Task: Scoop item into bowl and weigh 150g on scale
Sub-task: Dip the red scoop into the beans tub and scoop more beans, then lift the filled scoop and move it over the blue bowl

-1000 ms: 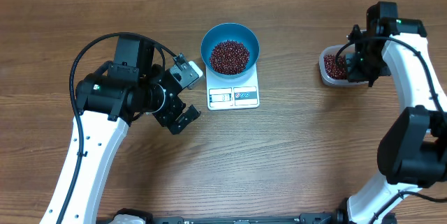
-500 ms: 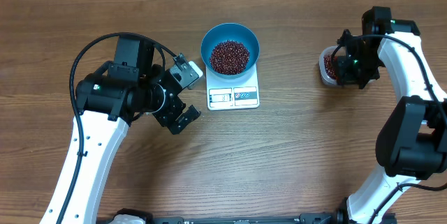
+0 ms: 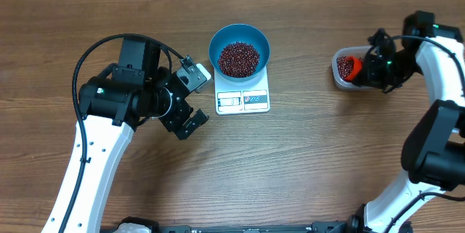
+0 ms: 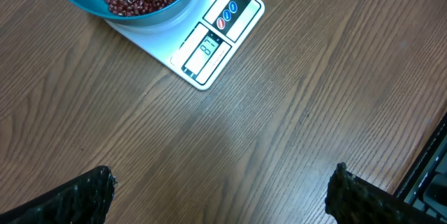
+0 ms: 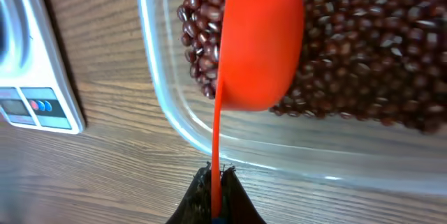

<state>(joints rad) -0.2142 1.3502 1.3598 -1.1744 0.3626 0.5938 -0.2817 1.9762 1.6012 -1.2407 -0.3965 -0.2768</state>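
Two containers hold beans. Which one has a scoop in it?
The clear plastic tub, where the orange scoop sits; the blue bowl on the scale holds only beans.

One bowl (image 3: pixel 216 47), scale (image 3: pixel 243 101), tub (image 3: pixel 336 78), scoop (image 3: pixel 352 66)

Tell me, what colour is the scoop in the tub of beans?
The scoop is bright orange-red, clearest in the right wrist view.

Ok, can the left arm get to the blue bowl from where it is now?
Probably yes. The left gripper stands open beside the scale, with nothing lying between it and the bowl; the right gripper is off at the clear tub, shut on the orange scoop.
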